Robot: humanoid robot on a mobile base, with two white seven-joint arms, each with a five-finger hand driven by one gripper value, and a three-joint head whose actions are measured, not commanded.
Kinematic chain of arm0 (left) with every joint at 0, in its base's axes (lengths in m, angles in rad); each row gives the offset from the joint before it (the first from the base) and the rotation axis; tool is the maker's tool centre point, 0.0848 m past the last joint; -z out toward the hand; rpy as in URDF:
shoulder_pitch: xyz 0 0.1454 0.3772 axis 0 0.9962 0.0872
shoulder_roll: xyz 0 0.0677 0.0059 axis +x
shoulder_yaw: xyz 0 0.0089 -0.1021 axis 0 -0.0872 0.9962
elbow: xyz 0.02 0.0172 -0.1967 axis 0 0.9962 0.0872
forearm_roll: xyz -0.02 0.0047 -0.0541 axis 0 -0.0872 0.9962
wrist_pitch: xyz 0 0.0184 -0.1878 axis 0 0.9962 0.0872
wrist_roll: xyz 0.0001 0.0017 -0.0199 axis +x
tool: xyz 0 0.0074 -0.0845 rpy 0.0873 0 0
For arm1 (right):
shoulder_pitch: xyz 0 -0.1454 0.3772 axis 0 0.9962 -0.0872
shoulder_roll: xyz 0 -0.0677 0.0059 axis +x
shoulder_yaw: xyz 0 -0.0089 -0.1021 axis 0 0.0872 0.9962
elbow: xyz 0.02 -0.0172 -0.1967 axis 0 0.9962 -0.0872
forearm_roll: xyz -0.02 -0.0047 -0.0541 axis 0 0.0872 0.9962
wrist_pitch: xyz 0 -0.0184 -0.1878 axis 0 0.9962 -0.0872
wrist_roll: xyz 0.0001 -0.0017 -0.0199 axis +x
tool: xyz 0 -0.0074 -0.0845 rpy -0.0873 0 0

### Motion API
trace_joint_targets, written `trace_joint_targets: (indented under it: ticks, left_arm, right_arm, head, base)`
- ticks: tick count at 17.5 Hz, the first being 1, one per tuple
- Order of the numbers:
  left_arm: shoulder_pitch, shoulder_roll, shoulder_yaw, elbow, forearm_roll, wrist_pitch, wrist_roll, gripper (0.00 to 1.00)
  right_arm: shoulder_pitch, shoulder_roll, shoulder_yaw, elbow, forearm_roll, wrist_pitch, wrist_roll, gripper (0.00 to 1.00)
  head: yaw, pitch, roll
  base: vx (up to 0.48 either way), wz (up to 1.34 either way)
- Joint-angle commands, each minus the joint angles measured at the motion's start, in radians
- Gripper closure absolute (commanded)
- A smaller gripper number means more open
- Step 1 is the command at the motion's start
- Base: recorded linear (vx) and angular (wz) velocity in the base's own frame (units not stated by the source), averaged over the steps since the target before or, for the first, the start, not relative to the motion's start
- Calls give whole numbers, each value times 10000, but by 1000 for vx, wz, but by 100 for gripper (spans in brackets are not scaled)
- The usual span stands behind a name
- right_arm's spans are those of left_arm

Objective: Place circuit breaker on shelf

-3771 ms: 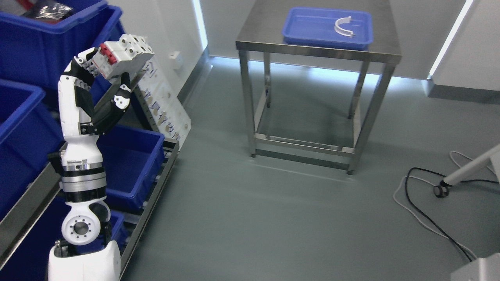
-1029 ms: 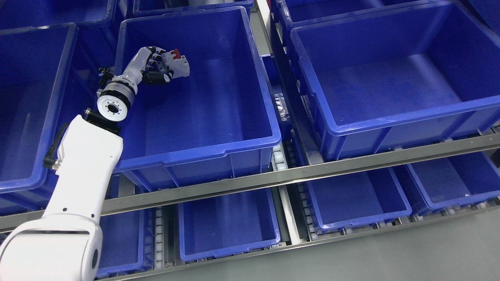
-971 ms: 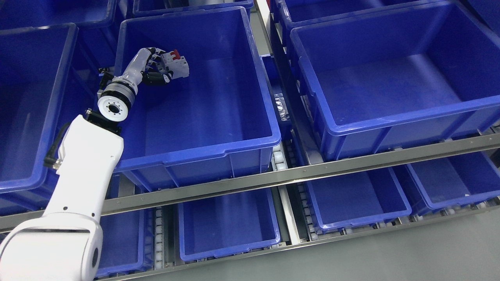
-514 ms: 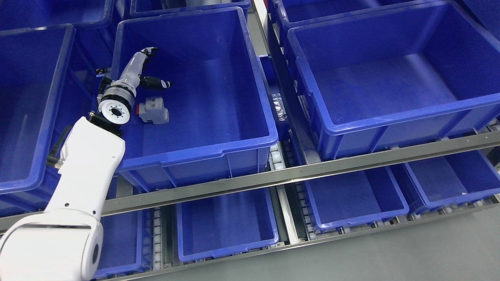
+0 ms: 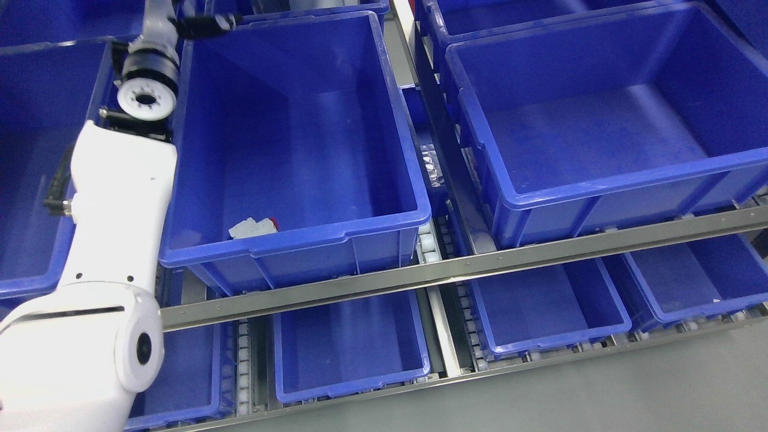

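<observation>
Blue plastic bins fill the steel shelf [image 5: 456,273], which runs in two tiers across the view with a metal rail along the front of the upper one. The left arm [image 5: 114,198] rises white and thick from the lower left corner, past a round wrist joint, to the top edge of the picture, where the left hand [image 5: 198,23] is mostly cut off. Only a dark, blurred finger shows there, lying over the back rim of the bin, so whether the hand is spread or curled cannot be told; it holds nothing that can be seen. The middle bin [image 5: 384,150] lies just right of the arm and below the hand. A second large bin [image 5: 600,186] sits further right, well apart from the hand, and smaller bins stand on the lower tier beneath. The breaker [image 5: 252,227], white with a red tip, lies on the floor of the middle bin close against its front wall, well below the hand and just right of the forearm, partly hidden by the bin's front rim.
</observation>
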Motion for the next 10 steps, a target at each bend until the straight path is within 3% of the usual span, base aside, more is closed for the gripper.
trace_joint_targets:
  ticks: [1,3,4,7,10]
  left_arm:
    - [1120,-514,2612,-5348,1462,826,-21,1]
    - [2207,-514,2414,-7631,2120,2266,-6,0]
    - [2700,-514,2078,-8495,2169,2502,9,0]
    - [4738,-514,805,-10630,2185,2626,10,0]
    - [6290,-514,-55,-11370,2170,2704,71,0]
  right_arm:
    - [2,-175,200,0,1,-172,62,0]
    - [2,-175,200,0,1,-188,62,0]
    - [2,-175,200,0,1,-173,47,0]
    - [2,-175,200,0,1,-172,47,0]
    - [2,-175,200,0,1,-172,62,0]
  head:
    - [0,0,0]
    - [0,0,0]
    - [0,0,0]
    - [0,0,0]
    - [0,0,0]
  base:
    - [-1,-27]
    - [-11,-37]
    - [-12,-28]
    - [-21,-37]
    - [-33,-86]
